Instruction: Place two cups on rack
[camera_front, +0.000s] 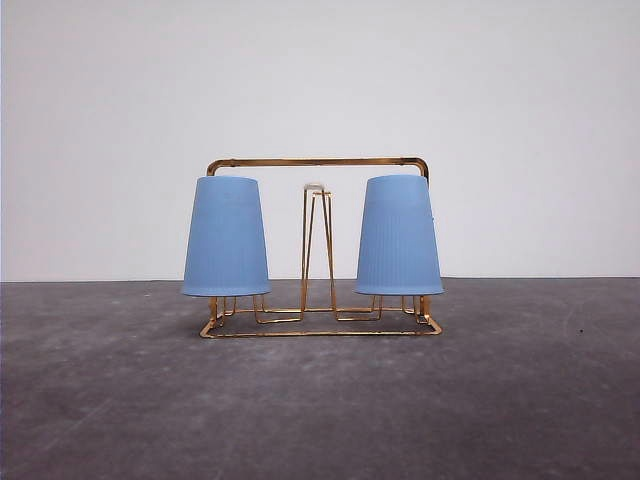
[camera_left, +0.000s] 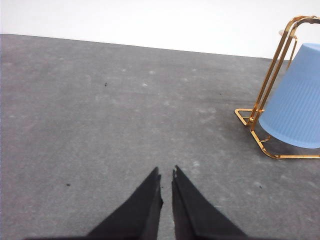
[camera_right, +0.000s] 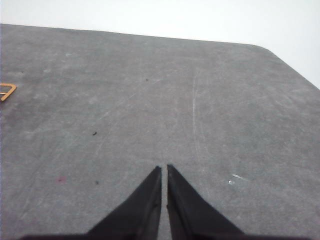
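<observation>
Two light-blue ribbed cups hang mouth-down on the gold wire rack (camera_front: 318, 162) in the middle of the table: one cup (camera_front: 226, 236) on its left end, the other cup (camera_front: 398, 235) on its right end. A bare white-tipped prong (camera_front: 317, 188) stands between them. The left wrist view catches the rack's corner (camera_left: 272, 75) and one inverted cup (camera_left: 296, 102); my left gripper (camera_left: 166, 174) is shut over bare table, well short of them. My right gripper (camera_right: 164, 168) is shut with nothing in it, and a corner of the rack's base (camera_right: 7, 91) shows at the picture's edge.
The dark grey tabletop (camera_front: 320, 410) spreads wide in front of the rack. A white wall (camera_front: 320, 80) rises behind it. The right wrist view shows the table's rounded far corner (camera_right: 270, 50).
</observation>
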